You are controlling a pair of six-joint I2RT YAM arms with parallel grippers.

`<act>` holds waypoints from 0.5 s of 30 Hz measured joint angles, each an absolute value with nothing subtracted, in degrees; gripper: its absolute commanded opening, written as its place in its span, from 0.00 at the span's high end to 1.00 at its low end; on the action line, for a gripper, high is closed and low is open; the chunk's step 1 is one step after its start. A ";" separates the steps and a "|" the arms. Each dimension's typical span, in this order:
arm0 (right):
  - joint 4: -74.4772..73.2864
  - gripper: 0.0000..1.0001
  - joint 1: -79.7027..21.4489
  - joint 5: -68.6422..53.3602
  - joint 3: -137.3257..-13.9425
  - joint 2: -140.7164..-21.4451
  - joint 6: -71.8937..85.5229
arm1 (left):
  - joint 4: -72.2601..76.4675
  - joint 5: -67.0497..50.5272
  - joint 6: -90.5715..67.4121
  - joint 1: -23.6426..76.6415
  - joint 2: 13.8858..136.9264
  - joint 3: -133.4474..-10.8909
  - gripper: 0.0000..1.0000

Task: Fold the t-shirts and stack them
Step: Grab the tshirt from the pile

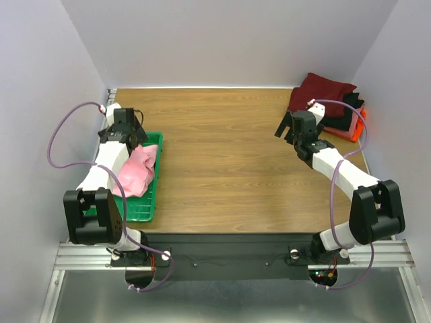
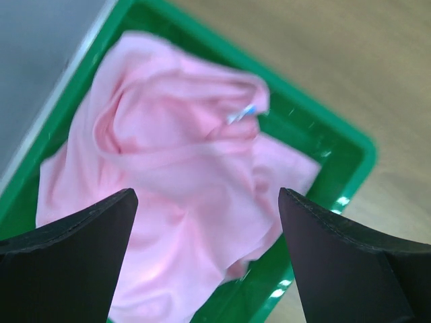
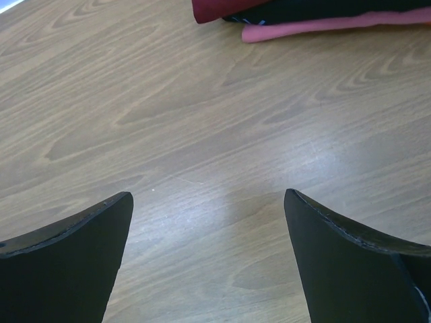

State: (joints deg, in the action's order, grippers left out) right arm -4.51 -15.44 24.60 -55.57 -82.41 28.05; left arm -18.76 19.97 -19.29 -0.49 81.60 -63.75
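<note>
Both released, the left claw (image 2: 207,202) hangs over the crumpled pink t-shirt (image 2: 168,168) in the green tray (image 2: 353,151), the right claw (image 3: 209,202) over bare surface. Fetching seems in hand: the left must descend and pinch cloth

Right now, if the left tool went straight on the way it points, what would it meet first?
The left tool, open, points at the crumpled pink t-shirt in the green tray, so it would probably meet that cloth first; the gap is unclear.
</note>
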 measured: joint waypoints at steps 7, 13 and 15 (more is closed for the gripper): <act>-2.74 0.00 -15.42 23.90 -54.37 -82.41 28.62 | -21.56 19.33 -22.83 -3.62 83.74 -58.41 0.02; -1.74 0.00 -15.44 23.29 -54.37 -82.46 28.58 | -19.11 17.21 -24.08 -6.44 90.32 -56.14 0.03; -1.41 0.00 -15.44 23.03 -54.37 -82.59 28.58 | -18.17 15.94 -24.10 -6.44 92.31 -55.79 0.17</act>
State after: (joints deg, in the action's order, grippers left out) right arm -1.41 -15.44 23.03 -54.37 -82.59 28.58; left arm -18.17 15.94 -24.10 -6.44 92.31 -55.79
